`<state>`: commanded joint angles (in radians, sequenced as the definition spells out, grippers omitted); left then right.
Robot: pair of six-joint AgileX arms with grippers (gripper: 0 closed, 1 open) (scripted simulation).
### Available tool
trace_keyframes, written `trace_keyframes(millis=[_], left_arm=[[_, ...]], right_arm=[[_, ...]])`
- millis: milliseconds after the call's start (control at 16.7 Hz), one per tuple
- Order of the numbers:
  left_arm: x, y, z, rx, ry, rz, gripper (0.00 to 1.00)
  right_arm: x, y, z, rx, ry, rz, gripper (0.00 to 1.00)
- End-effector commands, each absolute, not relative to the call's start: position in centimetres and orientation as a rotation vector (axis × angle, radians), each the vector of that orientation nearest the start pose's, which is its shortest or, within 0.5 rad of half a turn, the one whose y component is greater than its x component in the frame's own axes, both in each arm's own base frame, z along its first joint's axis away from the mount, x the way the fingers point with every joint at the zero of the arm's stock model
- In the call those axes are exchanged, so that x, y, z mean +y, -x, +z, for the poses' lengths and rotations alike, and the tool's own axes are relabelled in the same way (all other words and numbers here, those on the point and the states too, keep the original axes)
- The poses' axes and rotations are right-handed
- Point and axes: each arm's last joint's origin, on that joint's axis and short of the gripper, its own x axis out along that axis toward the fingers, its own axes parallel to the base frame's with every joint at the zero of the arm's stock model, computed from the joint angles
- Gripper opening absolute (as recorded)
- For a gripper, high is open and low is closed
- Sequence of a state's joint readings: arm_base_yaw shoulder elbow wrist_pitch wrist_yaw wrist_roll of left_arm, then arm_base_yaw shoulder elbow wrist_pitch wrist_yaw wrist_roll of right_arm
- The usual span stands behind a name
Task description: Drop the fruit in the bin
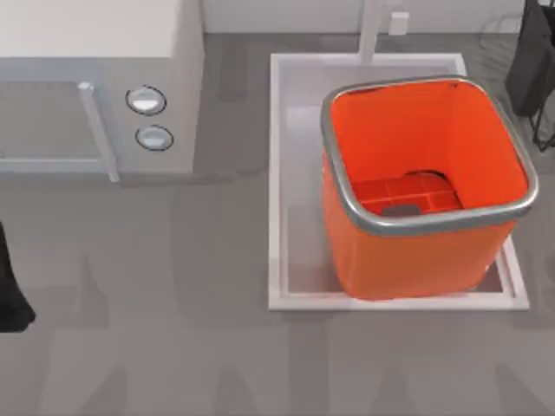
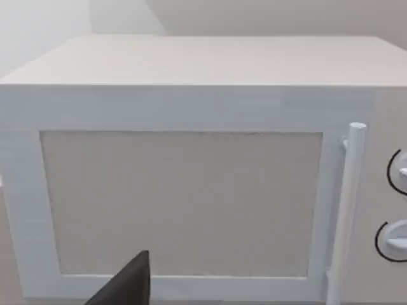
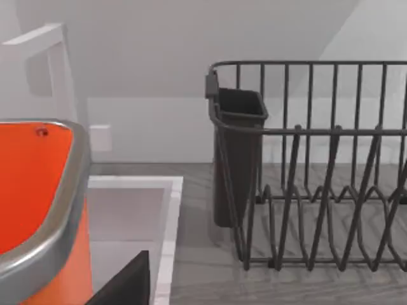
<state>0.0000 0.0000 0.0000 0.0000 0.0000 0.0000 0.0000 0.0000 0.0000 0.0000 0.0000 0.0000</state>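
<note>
Orange bin (image 1: 408, 251) is being carried by the white tray (image 1: 279, 173) at the bench's right, rim just beside the right claw (image 3: 124, 283), the nearer one; claw spread cannot be told; fruit is being concealed, possibly behind the microwave (image 2: 184, 203) door.
</note>
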Motion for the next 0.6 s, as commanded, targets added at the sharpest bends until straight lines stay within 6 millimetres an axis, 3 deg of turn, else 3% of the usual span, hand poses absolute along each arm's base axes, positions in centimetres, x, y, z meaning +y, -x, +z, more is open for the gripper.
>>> trace_keyframes(millis=[300, 600], left_arm=[[-0.1, -10.6, 16.0, 0.000, 0.000, 0.000, 1.00], [-0.1, -10.6, 16.0, 0.000, 0.000, 0.000, 1.00]], right_arm=[[-0.2, -10.6, 17.1, 0.054, 0.004, -0.006, 1.00], [-0.3, -12.2, 21.9, 0.308, 0.017, -0.016, 1.00]])
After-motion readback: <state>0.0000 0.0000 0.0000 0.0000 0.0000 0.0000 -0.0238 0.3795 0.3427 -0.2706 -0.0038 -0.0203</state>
